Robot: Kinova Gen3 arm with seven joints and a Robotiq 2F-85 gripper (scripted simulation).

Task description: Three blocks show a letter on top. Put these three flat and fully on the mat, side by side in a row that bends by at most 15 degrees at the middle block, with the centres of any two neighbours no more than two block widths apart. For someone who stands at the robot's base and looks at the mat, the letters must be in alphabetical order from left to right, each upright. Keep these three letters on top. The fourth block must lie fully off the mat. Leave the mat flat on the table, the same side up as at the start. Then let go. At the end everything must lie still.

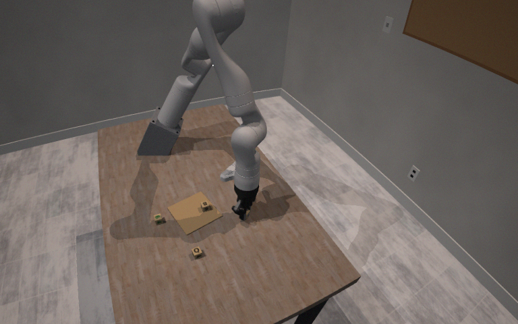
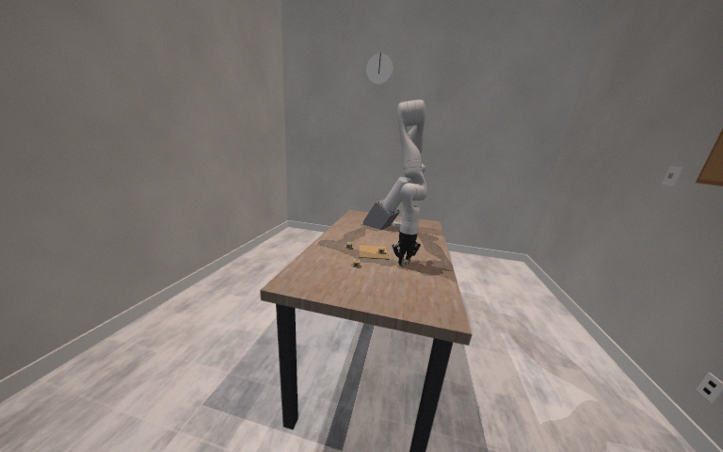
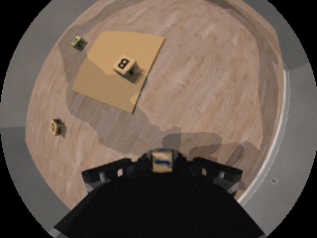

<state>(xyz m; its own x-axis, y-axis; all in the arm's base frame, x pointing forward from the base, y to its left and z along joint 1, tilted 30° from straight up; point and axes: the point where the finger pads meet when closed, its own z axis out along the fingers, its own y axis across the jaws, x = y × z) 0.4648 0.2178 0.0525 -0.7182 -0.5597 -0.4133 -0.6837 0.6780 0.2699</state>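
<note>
My gripper (image 1: 243,214) (image 2: 403,261) (image 3: 162,156) is down at the table just right of the tan mat (image 1: 187,217) (image 2: 367,253) (image 3: 99,79). It is shut on a wooden block (image 3: 162,159) with a blue mark on top; the fingers hide the block in the top and exterior views. A block showing B (image 1: 206,206) (image 2: 381,250) (image 3: 125,65) sits on the mat near its right corner. A block with a green letter (image 1: 159,218) (image 2: 348,245) (image 3: 78,43) lies off the mat to its left. A block showing a dark letter (image 1: 197,252) (image 2: 356,263) (image 3: 58,127) lies on the table in front of the mat.
The robot base (image 1: 158,137) (image 2: 379,216) stands at the table's far end. A small white part juts out from the arm's wrist. The table's right edge (image 1: 305,206) runs close to the gripper.
</note>
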